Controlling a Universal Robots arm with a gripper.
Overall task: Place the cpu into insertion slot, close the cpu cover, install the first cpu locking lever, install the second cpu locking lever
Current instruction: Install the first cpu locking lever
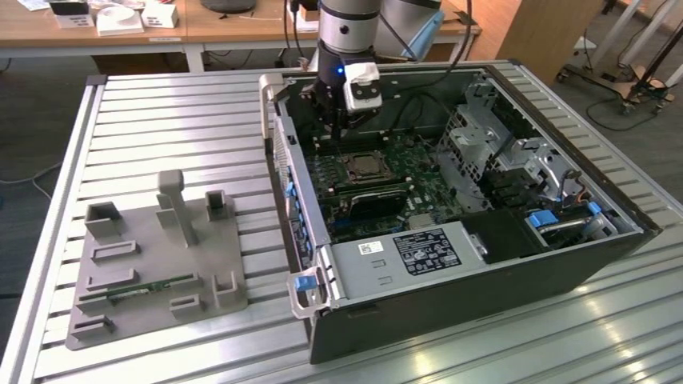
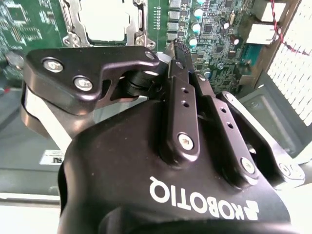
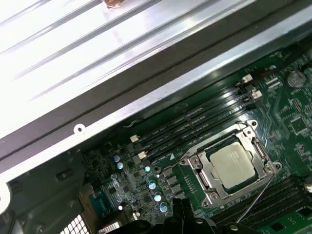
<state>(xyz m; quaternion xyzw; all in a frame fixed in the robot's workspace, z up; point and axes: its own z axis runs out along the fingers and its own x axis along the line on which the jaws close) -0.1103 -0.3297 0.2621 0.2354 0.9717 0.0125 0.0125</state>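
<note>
Robot arm: the arm is at the upper middle of the exterior view, above the open computer case.
Claw: the gripper points down into the case. It is over the green board, near the socket and on the side toward the case's back wall. Its dark end also shows in the first wrist view, apart from the chip.
Claw state: it is closed, with nothing in it.
Chip: the cpu lies flat in the insertion slot, with its silver top facing up. It shows in the second wrist view too.
Cover: the cpu cover lies flat around the chip, and the chip shows through its square window.
Lever: a thin wire lever runs slanted along one side of the socket. I cannot tell if it is hooked down.
Long slots: black memory slots run just beside the socket.
Table: the case sits on a ribbed metal table, from the middle to the exterior view's right.
Grey holder: a grey tray is at the lower left of the exterior view, well apart from the case. A thin green stick lies in it.
</note>
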